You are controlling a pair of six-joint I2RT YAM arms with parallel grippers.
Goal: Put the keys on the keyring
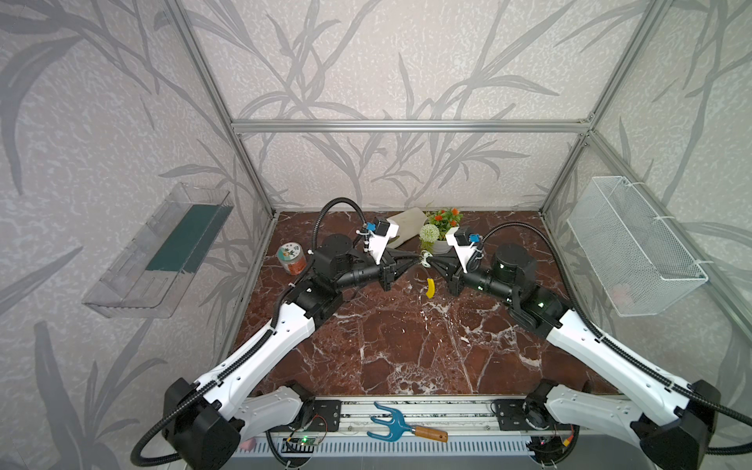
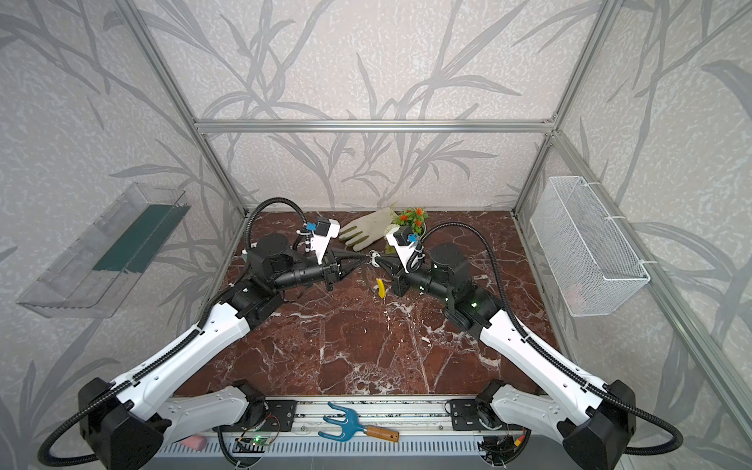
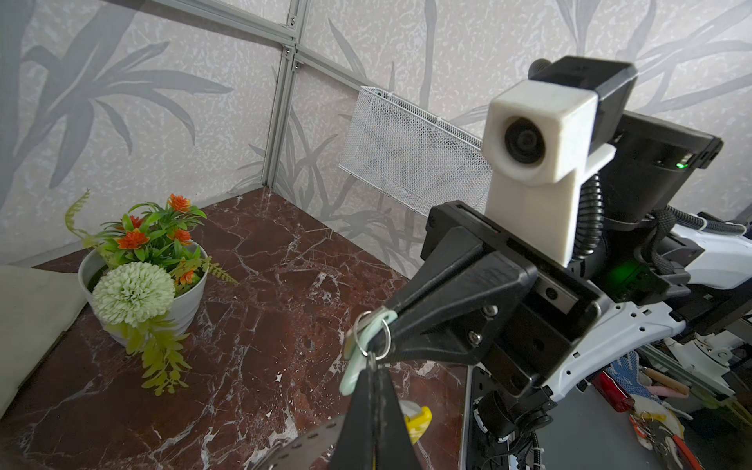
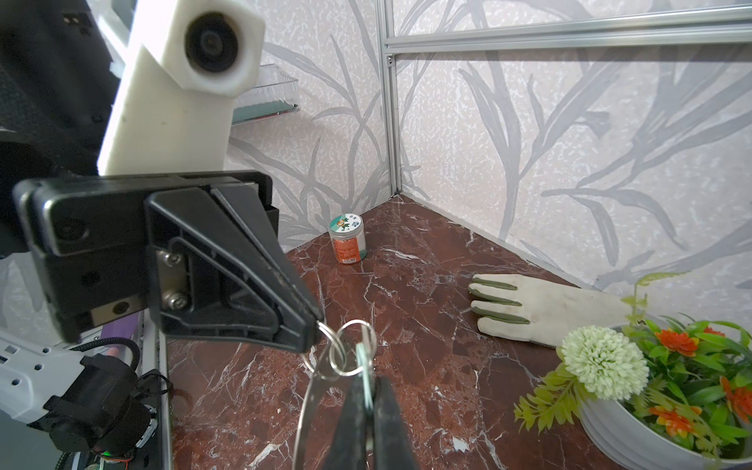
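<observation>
The keys [image 3: 350,376] are in mid-air over the far-centre of the bench [image 1: 407,346], right where the two arms meet tip to tip. The white-mint tag hangs down, long axis roughly vertical, w/ its top end caught in the right tool [image 3: 391,322], which is pressed together on it. A small split ring [image 4: 344,352] sits at the tag's top. The left tool [image 4: 316,330] comes in from the left, also pressed together, nipping that ring at its tips.

The keyring [image 1: 430,288] hangs under this knot, clear of the bench. Its yellow sleeve [image 3: 419,419] is the lowest part, a bit right of and nearer than the tips. The thin wire runs up toward the split ring in the right wrist view.

Key relation: the hoop wire and split ring are at the same spot, both tools are equally close, and the gap btwn the tips is tiny. My guess is the next move turns on whether the wire passes thru the ring.

Hard to tell:
- Is the hoop already threaded, or just pinched alongside? The top of the hoop is lost behind the right tool's fingers.
- Key blades are barely visible, so no count is possible.
- Top views are too small for ring detail.

Further out are a glove [image 2: 368,232] and a flower pot [image 3: 191,285] at the far edge, a jar [image 4: 348,240] far left, and a blue hand fork [image 1: 386,423] on the near rail.
</observation>
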